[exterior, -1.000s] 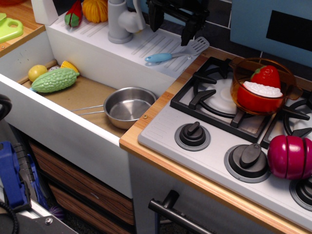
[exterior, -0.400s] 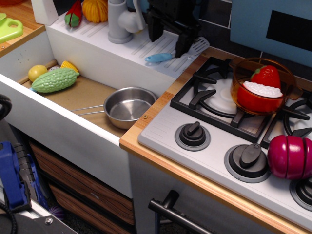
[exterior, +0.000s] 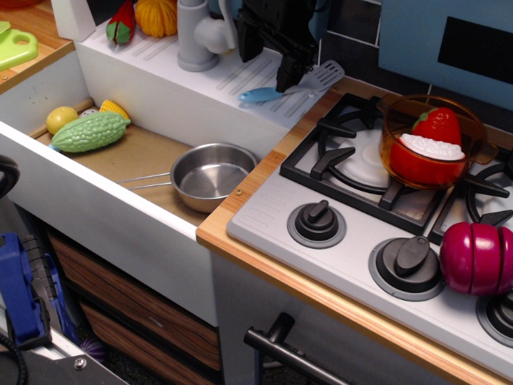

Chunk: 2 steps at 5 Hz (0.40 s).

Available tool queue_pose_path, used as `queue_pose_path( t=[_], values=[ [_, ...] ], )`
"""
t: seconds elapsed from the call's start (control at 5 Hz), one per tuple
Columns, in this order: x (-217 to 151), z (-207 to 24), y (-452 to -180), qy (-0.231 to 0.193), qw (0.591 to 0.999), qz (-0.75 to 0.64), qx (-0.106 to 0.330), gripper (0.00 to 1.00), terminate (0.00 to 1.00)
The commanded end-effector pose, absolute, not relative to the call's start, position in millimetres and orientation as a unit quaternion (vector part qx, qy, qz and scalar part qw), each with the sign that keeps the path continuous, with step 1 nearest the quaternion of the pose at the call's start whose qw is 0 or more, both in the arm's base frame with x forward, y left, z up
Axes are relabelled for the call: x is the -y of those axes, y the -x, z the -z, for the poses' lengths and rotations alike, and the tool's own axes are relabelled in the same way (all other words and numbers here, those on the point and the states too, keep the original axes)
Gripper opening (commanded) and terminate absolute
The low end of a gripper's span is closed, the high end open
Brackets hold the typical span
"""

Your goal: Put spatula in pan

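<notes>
The black gripper point(exterior: 268, 60) hangs with its jaws spread apart, straddling the middle of the spatula point(exterior: 290, 86) without clearly touching it. The spatula, with its smooth light-blue handle and flat grey slotted blade, lies on the ribbed white drainboard point(exterior: 200, 84). The round, shiny steel pan point(exterior: 210, 176), with its thin wire handle, sits empty in the sink point(exterior: 128, 156) below.

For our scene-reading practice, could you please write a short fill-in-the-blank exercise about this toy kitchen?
1. The spatula lies on the white ledge behind the ____.
2. The steel pan sits inside the sink and holds ____.
3. The black claw hangs directly above the ____.
4. The orange pot stands on the ____.

Missing words: sink; nothing; spatula; stove
</notes>
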<state>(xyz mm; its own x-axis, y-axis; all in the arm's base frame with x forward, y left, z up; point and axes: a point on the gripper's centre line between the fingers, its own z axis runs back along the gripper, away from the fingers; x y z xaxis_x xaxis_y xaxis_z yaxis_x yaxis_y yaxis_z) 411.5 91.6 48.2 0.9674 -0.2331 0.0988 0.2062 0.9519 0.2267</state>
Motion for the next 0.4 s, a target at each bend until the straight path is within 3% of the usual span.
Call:
queue_pose_path(
  t=[0.0, 0.2],
  values=[
    [-102.9, -55.1, -418.9, -0.102, 0.983, 0.114, 0.098, 1.0, 0.0],
    [-108.2, -46.4, -420.0, -0.084, 0.985, 0.112, 0.1, 1.0, 0.0]
  ],
)
